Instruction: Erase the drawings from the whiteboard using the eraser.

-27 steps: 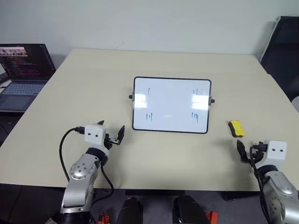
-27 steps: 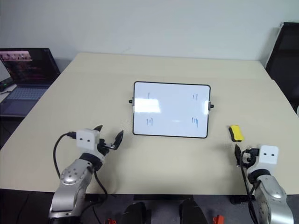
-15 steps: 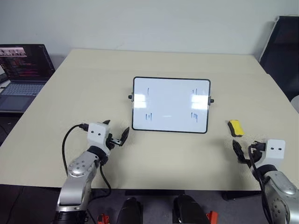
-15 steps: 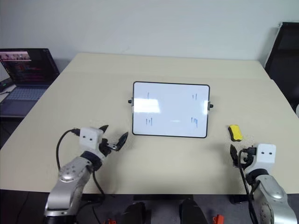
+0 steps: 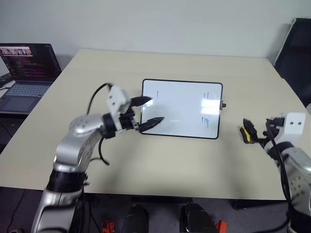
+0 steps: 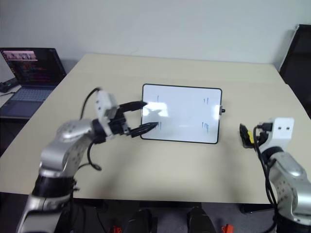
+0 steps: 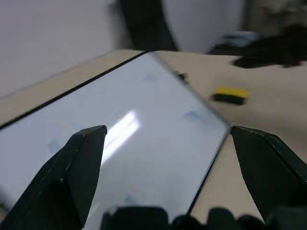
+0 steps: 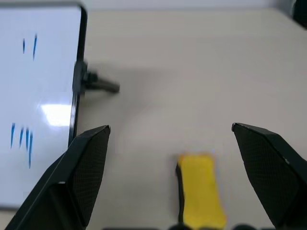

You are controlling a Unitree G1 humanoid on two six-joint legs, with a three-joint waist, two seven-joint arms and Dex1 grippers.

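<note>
The eraser (image 8: 200,191) is being framed between the right gripper's (image 8: 177,139) spread fingers; the left gripper (image 5: 148,112), fingers apart, is being held over the whiteboard's (image 5: 182,104) left edge.

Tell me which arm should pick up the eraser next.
The right. Its gripper is open and lined up with the eraser, which lies on the table between its fingers' line. The left gripper, also open, is at the whiteboard's left edge, far from the eraser.
</note>
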